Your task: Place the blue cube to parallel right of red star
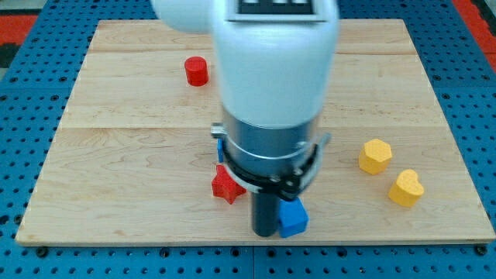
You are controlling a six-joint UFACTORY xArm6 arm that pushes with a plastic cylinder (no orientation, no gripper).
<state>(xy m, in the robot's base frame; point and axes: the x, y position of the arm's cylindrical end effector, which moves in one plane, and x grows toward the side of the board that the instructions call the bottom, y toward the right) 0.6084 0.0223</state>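
On the wooden board [116, 155], my tip [266, 231] touches the blue cube [293, 218] near the red star [226, 187].

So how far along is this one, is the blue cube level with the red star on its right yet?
Partly. The blue cube already sits to the view's right of the red star, close by but lower, nearer the view's bottom. In hand: my tip stands right against the cube's left side, between the two blocks. Left: nudge the cube toward the view's top until it lines up with the star.
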